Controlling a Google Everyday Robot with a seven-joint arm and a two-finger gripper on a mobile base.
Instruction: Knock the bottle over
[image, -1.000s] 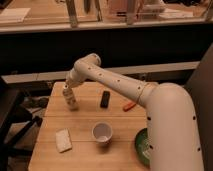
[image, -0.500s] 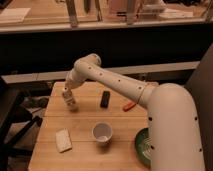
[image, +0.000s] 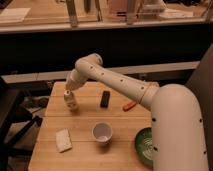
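1. Right now my hand (image: 68, 93) hangs at the far-left part of the wooden surface (image: 120, 150), just behind the bottle's top and apparently touching its cap.
2. Whether I have any grip on it I cannot tell.
3. The bottle stands close to upright near the left edge, well apart from the black block (image: 105, 98) to its right and the white cup (image: 102, 133) nearer the front.
4. I judge this the contact step: I am at the bottle, but it has not yet toppled.
5. Next I need a firm sideways push high on the bottle, toward open wood rather than off the edge.
6. A pale sponge (image: 63, 140), an orange tool (image: 129, 105) and a green bowl (image: 145, 154) lie out of the way.
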